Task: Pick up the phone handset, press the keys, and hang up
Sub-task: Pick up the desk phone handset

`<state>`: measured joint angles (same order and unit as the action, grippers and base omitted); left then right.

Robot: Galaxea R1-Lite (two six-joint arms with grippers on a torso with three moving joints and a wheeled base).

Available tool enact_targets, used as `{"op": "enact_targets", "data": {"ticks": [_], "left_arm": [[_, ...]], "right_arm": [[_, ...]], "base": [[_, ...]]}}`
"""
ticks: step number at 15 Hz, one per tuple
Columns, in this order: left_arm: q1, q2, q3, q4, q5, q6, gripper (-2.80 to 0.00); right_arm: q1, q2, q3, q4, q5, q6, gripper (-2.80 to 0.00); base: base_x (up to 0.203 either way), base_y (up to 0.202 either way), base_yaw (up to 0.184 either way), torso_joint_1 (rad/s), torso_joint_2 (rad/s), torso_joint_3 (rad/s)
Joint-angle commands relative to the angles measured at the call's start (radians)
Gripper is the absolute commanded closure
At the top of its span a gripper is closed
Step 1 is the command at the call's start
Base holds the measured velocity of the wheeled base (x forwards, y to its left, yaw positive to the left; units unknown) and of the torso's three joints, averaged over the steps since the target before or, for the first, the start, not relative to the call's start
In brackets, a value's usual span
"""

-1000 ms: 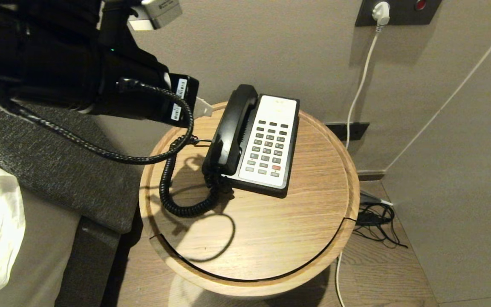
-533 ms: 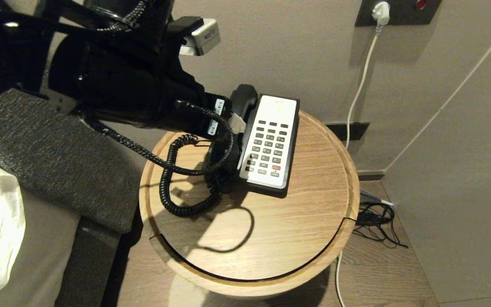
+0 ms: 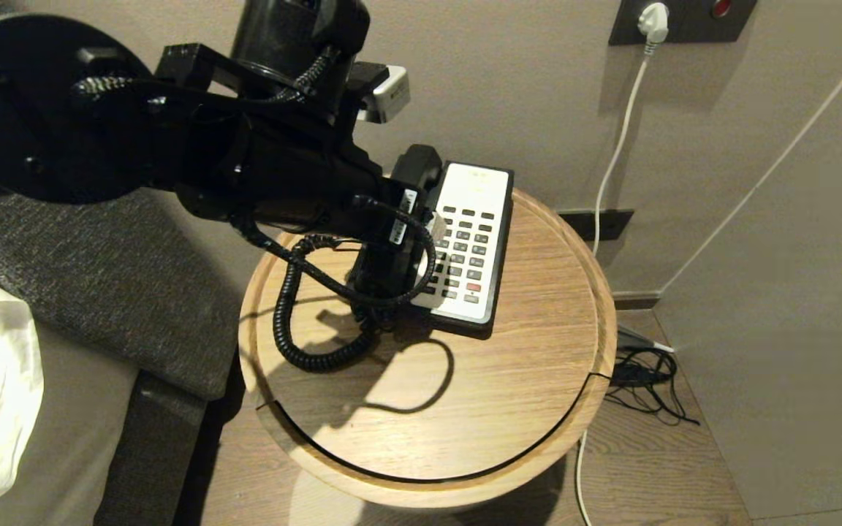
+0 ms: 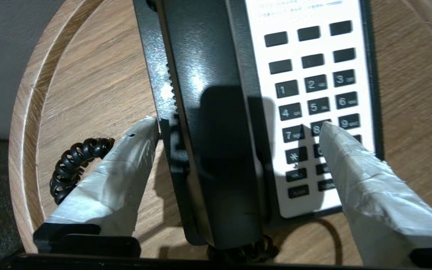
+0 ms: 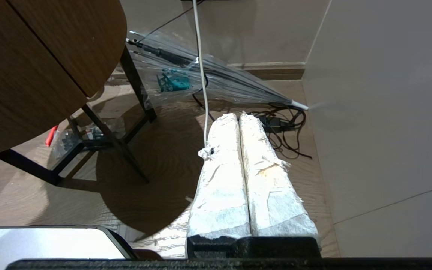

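The black phone handset (image 4: pixel 216 123) lies in its cradle on the left side of the phone base, whose white keypad (image 3: pixel 476 234) shows beside it; the phone stands on a round wooden table (image 3: pixel 538 409). Only the handset's far end (image 3: pixel 421 164) shows past my arm in the head view. My left gripper (image 4: pixel 238 126) is open and straddles the handset's middle: one taped fingertip (image 4: pixel 146 129) is beside the base's outer edge, the other (image 4: pixel 330 137) over the 8 key. The coiled cord (image 3: pixel 289 321) loops on the table. My right gripper (image 5: pixel 238 116) hangs shut and empty above the floor.
A wall stands just behind the phone, with a white plug (image 3: pixel 653 22) and its cable running down. Tangled black cables (image 3: pixel 644 376) lie on the floor at the right. A grey upholstered bed edge (image 3: pixel 99 292) borders the table's left. A clear folded umbrella (image 5: pixel 216 82) lies on the floor beside the table.
My left arm has swung right and down from beside the table onto the phone, and its fingers have spread wide to either side of the handset. The right arm has not moved.
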<state>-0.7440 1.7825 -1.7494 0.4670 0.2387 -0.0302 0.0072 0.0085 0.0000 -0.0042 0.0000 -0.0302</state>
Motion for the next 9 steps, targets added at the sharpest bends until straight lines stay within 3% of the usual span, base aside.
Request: {"op": "enact_targets", "data": {"ticks": [1,9], "left_arm": [[0.01,0.011,-0.012,0.002,0.005,-0.002,-2.8],[0.044,0.049,-0.027,0.001,0.013,-0.004,-2.8]], "right_arm": [[0.0,0.001,0.0,0.0,0.0,0.0,0.0],[0.0,0.001,0.0,0.0,0.0,0.0,0.0]], "base": [[0.0,0.0,0.0,0.0,0.0,0.0],[0.0,0.0,0.0,0.0,0.0,0.0]]}}
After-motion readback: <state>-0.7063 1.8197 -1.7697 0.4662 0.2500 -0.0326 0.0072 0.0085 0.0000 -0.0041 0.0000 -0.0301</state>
